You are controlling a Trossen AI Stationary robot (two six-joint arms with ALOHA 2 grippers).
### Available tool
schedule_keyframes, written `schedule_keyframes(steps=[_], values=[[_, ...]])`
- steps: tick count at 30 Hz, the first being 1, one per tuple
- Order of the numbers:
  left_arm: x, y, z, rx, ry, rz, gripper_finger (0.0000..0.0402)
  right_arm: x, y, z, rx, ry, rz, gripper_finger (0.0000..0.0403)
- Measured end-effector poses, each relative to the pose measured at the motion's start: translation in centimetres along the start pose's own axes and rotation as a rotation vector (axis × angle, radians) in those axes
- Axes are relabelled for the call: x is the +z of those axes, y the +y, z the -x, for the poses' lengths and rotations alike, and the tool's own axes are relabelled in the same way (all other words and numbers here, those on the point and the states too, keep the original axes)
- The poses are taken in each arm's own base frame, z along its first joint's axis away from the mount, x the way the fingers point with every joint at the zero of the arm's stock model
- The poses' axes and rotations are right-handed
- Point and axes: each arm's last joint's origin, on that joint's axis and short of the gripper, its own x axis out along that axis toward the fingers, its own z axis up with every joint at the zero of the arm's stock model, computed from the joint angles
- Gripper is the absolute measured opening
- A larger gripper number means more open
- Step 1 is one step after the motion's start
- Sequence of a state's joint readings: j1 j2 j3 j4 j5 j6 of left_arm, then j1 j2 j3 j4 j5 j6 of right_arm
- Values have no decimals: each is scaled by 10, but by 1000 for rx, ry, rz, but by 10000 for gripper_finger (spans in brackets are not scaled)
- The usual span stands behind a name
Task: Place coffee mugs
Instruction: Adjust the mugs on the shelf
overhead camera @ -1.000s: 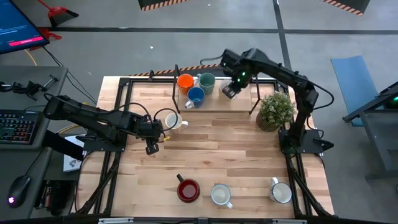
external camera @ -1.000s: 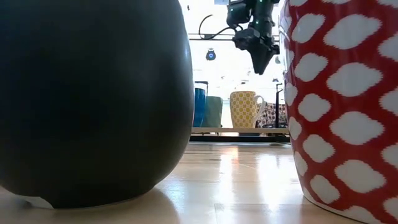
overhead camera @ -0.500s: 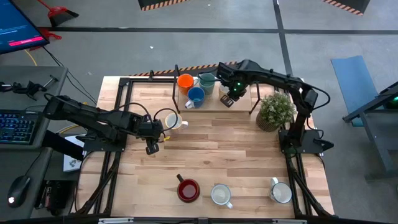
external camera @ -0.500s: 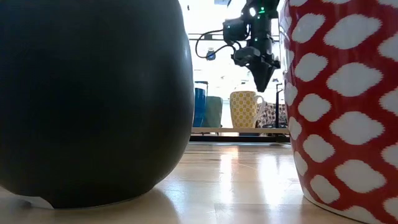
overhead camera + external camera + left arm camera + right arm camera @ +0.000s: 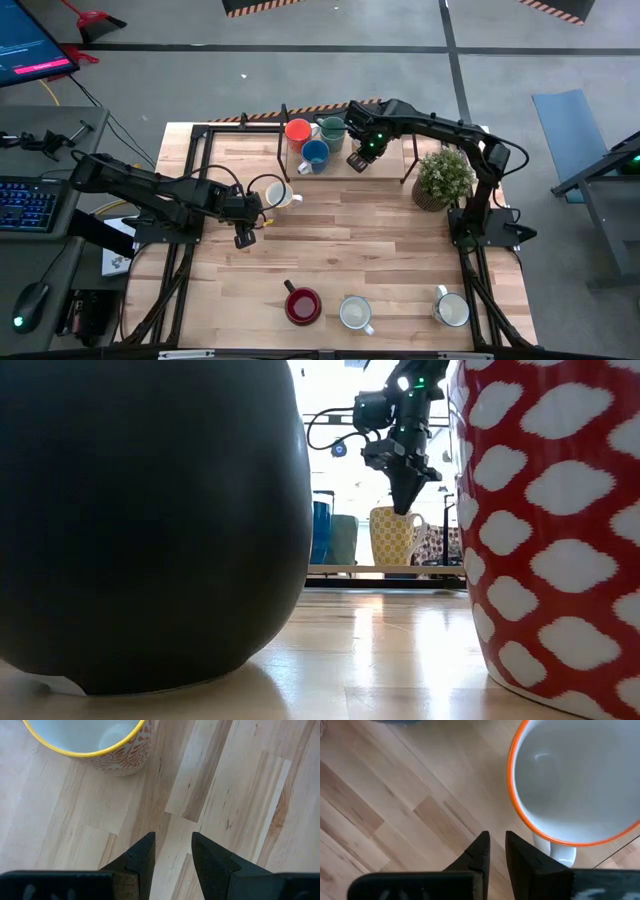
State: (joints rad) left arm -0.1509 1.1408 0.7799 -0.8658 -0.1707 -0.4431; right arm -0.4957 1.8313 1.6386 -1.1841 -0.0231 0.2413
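An orange mug [image 5: 297, 130], a teal one [image 5: 333, 130] and a blue one [image 5: 314, 153] stand on the raised wooden shelf [image 5: 390, 165] at the far side. My right gripper [image 5: 358, 162] points down just above a yellow patterned mug [image 5: 393, 537] on that shelf. Its fingers [image 5: 497, 851] are open only a narrow slit, beside the mug's handle [image 5: 562, 854], with nothing between them. The high view hides this mug under the arm. My left gripper [image 5: 243, 238] hangs open over bare wood near a yellow-rimmed mug [image 5: 278, 195] standing on the table.
A potted plant [image 5: 443, 178] stands right of the shelf. A dark red mug [image 5: 302, 305] and two pale mugs [image 5: 355, 313] [image 5: 451, 308] stand along the near edge. In the low view a black mug [image 5: 150, 520] and a red-and-white one [image 5: 550, 520] block most of the sight.
My right gripper has come down toward the yellow patterned mug on the shelf, drifting a little toward the table's left and near edges. Its tip now hangs just above the mug's rim. No mug has moved.
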Motion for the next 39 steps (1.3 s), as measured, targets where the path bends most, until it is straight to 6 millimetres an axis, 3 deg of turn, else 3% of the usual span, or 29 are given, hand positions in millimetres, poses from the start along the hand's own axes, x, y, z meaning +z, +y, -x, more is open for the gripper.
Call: schedule_keyframes(steps=[15,39], values=[[0,0,0,0,0,0,117,1,-3,0,-74,-16,37,39],[0,0,0,0,0,1,117,9,-6,0,11,-68,21,39]])
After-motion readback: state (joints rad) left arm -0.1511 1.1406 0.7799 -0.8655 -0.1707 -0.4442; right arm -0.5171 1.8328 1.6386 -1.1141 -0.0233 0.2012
